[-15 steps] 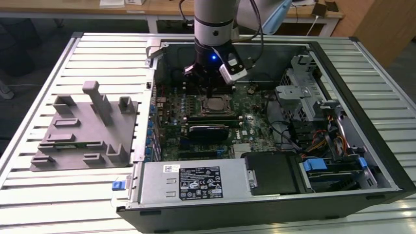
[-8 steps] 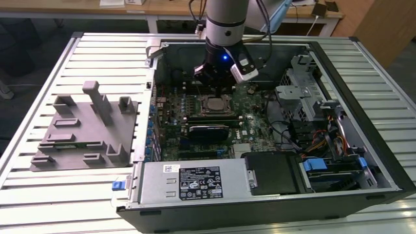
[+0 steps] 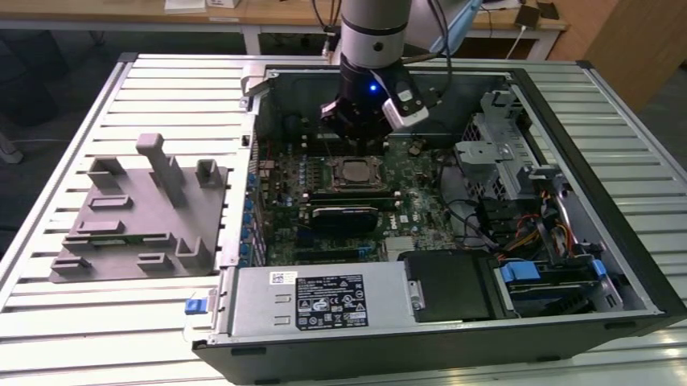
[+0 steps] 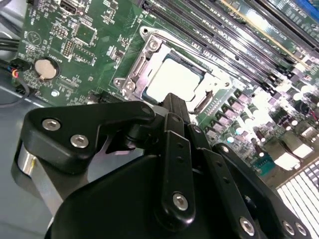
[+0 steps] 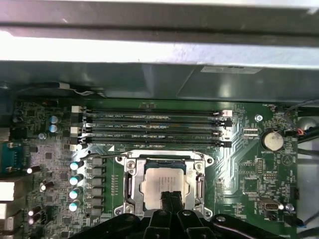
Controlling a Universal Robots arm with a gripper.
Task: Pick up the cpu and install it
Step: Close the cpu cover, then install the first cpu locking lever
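With the cpu (image 3: 351, 171) lying in its socket frame (image 3: 328, 180) at the centre of the exterior view and the end effector (image 3: 362, 149) closed on nothing just above it, any downward drift could skew the chip and bend socket pins.

Seated flat in the socket frame (image 5: 129, 185), just beneath the hand (image 5: 172, 195): cpu (image 5: 157, 179), silvery-grey, square, pale-rimmed.

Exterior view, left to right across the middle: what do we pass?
Grey plastic block with posts → cpu → metal drive cage
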